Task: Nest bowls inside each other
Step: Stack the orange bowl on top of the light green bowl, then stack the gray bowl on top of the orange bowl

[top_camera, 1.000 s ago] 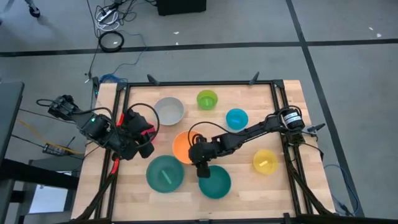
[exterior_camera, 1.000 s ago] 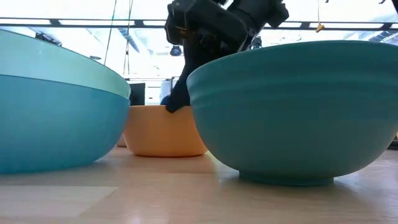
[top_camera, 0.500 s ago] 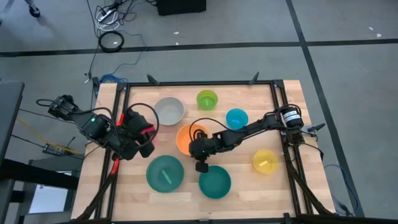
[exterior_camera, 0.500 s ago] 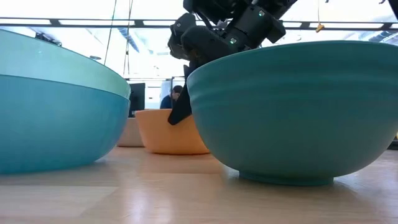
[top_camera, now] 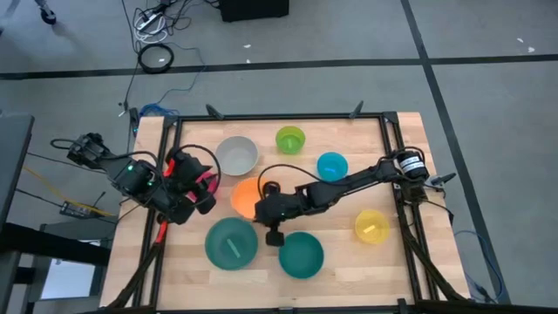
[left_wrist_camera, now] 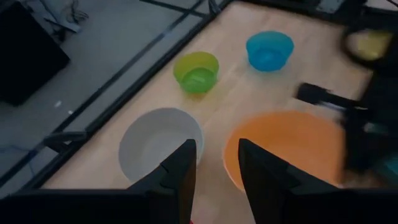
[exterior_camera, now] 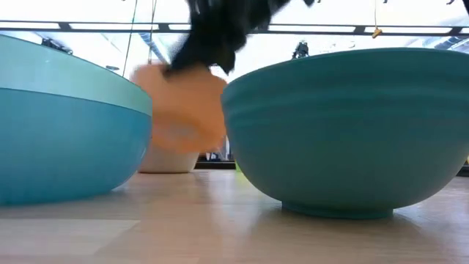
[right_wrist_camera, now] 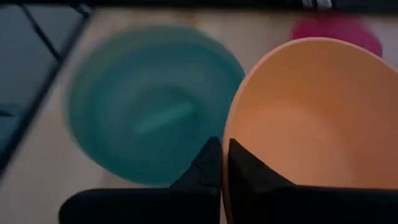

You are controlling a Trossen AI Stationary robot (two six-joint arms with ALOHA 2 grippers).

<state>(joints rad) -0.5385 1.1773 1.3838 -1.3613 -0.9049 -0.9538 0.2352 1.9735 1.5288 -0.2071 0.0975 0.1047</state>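
**Orange bowl lifted by its rim**

The right gripper (top_camera: pixel 264 212), centre frame in the high view, is clenched on the rim of the orange bowl (top_camera: pixel 246 197); in the low view the bowl hangs tilted, clear of the table (top_camera: pixel 344 265). Pinching the thin wall probably lets it be carried over the large teal bowl (top_camera: pixel 231 243) at lower left. The left gripper (top_camera: pixel 197 181), at centre left, waits with fingers (left_wrist_camera: pixel 180 176) parted, grasping nothing. No brands, labels or writing are legible.
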